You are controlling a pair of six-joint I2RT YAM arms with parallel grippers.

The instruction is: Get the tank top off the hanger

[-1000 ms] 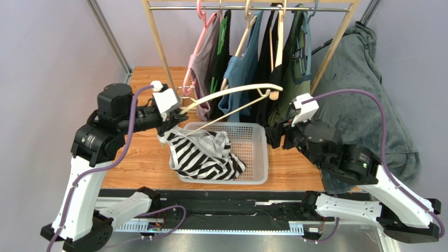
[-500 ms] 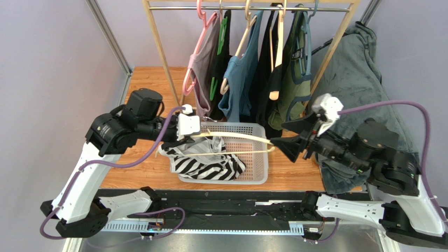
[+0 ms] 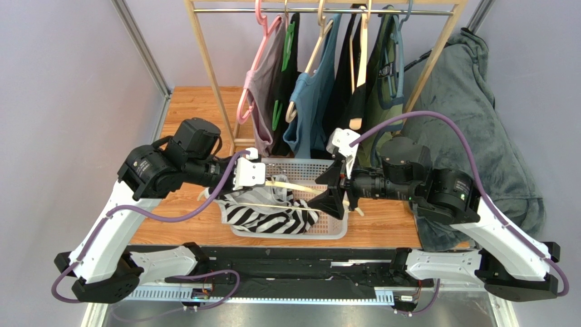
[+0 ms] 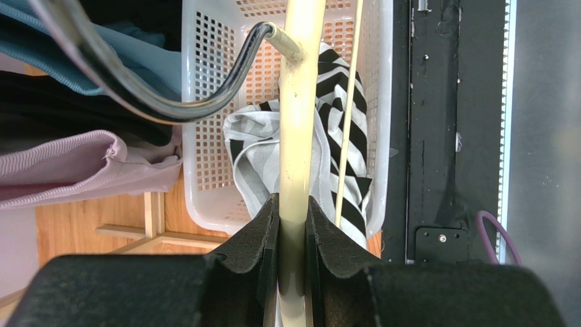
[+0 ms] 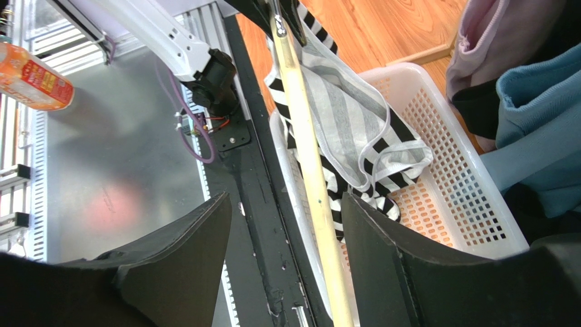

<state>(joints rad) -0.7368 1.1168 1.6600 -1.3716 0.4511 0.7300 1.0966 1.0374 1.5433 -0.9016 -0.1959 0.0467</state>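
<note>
Bright, even light from overhead; shadows on the bench (image 3: 194, 102) faint. Top view sharp.
Left wrist view: left end effector (image 4: 292, 204) soft-focus up close, pale hanger (image 4: 294, 136) nearly washed out, glint along its hook (image 4: 170, 112).
Right wrist view: right end effector (image 5: 286, 197) blurred, hazy sheen on metal sheet (image 5: 116, 170).

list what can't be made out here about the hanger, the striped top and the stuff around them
- Whether the striped top is caught on the hanger: left wrist view, the bar covers the fabric under it; top view, too small.
- Hanger's far end: right wrist view, cut off by the bottom edge.
- Basket floor under the top: all views, fabric covers it.
- Bottle label: right wrist view, too small, cut by the left edge.
</note>
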